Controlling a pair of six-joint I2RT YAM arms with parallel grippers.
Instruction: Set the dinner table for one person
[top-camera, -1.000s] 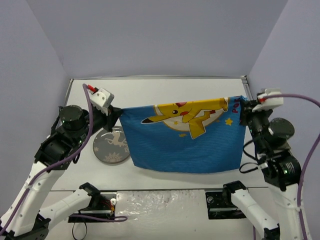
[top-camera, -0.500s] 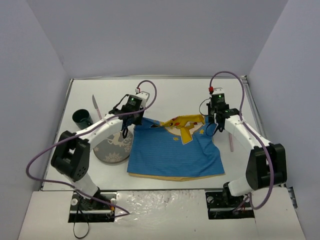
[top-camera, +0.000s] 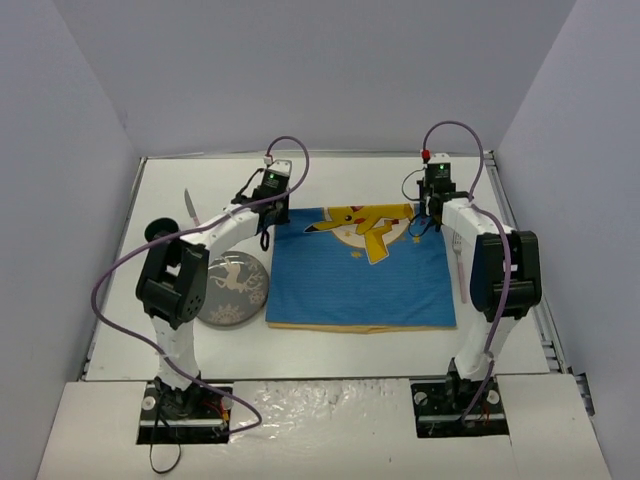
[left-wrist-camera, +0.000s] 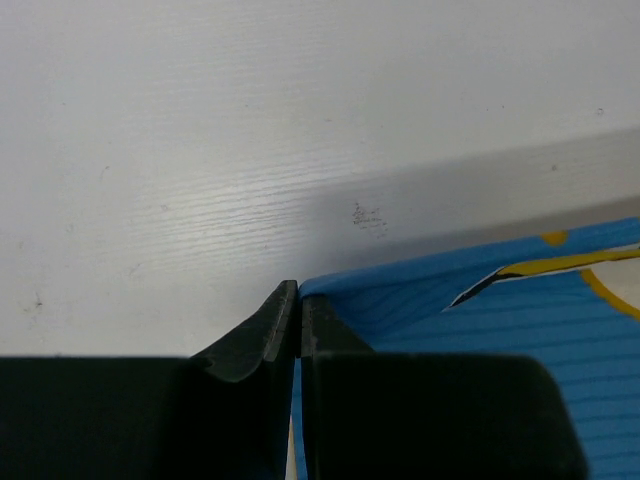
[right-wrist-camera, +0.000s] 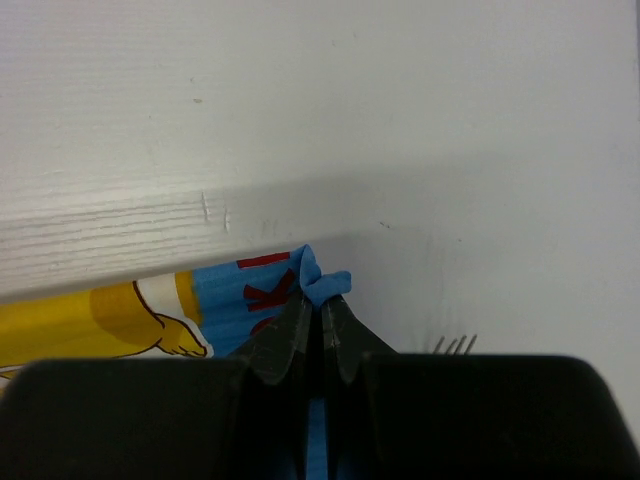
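White surface (top-camera: 340, 185) carries the blue placemat (top-camera: 360, 285), laid flat. Our left end effector (left-wrist-camera: 298, 300) and right end effector (right-wrist-camera: 322, 305) each pinch a far corner of it, we judge to draw it smooth.

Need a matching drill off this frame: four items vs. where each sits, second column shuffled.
1 placemat
2 plate
3 fork
4 knife

A far-left part of the dinner table
B beside the placemat's left edge
C spread flat mid-table
D along the placemat's right edge

Pairs: 1-C, 2-B, 3-D, 4-A
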